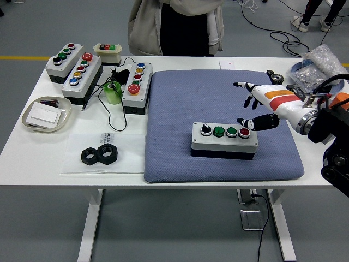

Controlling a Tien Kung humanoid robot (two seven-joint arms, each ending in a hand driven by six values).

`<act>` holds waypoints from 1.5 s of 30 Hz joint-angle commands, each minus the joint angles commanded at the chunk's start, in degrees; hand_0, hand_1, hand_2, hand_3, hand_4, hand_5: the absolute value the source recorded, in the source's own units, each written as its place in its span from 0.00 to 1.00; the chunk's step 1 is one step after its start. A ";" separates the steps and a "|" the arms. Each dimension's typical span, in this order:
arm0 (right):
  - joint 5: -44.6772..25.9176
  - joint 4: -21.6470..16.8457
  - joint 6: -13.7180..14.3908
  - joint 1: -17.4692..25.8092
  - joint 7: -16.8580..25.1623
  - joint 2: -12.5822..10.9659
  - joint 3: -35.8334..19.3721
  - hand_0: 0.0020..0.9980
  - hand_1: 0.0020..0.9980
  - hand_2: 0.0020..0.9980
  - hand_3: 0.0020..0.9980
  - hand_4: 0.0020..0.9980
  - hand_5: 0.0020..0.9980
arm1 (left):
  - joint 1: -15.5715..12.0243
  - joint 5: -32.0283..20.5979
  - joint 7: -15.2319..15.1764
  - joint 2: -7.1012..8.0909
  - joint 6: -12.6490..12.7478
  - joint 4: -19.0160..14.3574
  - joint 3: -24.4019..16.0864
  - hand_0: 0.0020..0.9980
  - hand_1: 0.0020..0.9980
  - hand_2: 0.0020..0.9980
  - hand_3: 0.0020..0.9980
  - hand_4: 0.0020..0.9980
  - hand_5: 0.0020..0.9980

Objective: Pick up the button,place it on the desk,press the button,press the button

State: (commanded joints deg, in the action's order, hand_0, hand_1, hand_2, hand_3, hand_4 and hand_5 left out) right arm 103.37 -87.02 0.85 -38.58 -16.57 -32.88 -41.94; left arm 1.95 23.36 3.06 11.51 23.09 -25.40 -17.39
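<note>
A grey button box (224,139) lies on the blue-grey mat (180,103), carrying a black knob, two green buttons and a red button (244,132) in a row. My right hand (252,106) hovers just right of and above the box's red end, fingers spread and holding nothing. Its black thumb (248,123) points toward the red button, a short gap away. My left arm is out of view.
Three more button boxes (136,84) and a small switch box (107,50) stand at the back left, with a green tape roll (113,91) and cables. A bowl (45,114), two black nuts (100,154), and clutter at the right edge (319,63). A person stands behind the table (177,24).
</note>
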 joint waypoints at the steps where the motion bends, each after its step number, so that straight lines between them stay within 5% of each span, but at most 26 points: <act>1: -0.05 -0.10 0.06 0.08 -0.44 -0.11 -0.04 0.38 0.27 0.37 0.89 0.74 0.29 | 0.05 -2.07 0.08 -0.12 -0.03 0.45 0.95 0.85 0.84 0.86 0.73 0.64 1.00; 5: -2.61 -1.39 -2.12 2.39 -3.03 -1.60 -1.36 0.38 0.27 0.37 0.89 0.74 0.29 | -0.14 -11.75 0.22 -1.09 -0.16 2.59 4.73 0.85 0.84 0.86 0.73 0.64 1.00; 6: -3.22 -1.64 -2.69 2.89 -3.43 -1.89 -1.52 0.23 0.11 0.28 0.82 0.57 0.15 | -0.05 -13.99 0.59 -1.19 -0.09 2.84 5.31 0.84 0.87 0.90 0.77 0.64 1.00; 11: -4.83 -2.24 -3.87 4.27 -4.51 -2.78 -1.12 0.23 0.11 0.28 0.82 0.57 0.15 | 0.44 -22.23 2.57 -1.88 -0.42 4.55 8.25 0.84 0.87 0.90 0.77 0.64 1.00; 12: -4.90 -2.27 -3.91 4.32 -4.54 -2.82 -1.10 0.18 0.08 0.23 0.80 0.54 0.00 | 0.47 -22.68 2.64 -1.91 -0.46 4.62 8.38 0.81 0.86 0.91 0.80 0.63 1.00; 13: -5.38 -2.77 -4.04 4.80 -4.65 -3.14 -1.18 0.18 0.08 0.23 0.80 0.54 0.00 | 0.65 -23.74 3.12 -2.01 -0.85 4.83 8.93 0.81 0.86 0.91 0.80 0.63 1.00; 25: -7.23 -7.11 -4.82 5.67 -4.18 -3.47 -0.42 0.18 0.06 0.21 0.80 0.61 0.00 | 2.24 -31.00 5.78 -2.93 -2.78 7.09 15.87 0.79 0.86 0.93 0.85 0.63 1.00; 45: -7.43 -5.87 -7.20 5.84 -4.56 -3.28 0.94 0.18 0.06 0.21 0.79 0.60 0.00 | 2.50 -31.69 5.03 -2.99 -3.02 7.39 16.99 0.80 0.85 0.93 0.85 0.62 1.00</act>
State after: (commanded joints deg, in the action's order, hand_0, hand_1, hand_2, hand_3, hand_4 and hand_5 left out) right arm 95.94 -92.88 -6.35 -32.74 -21.13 -36.16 -41.00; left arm 4.45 -8.33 8.10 8.52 20.08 -18.01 -0.40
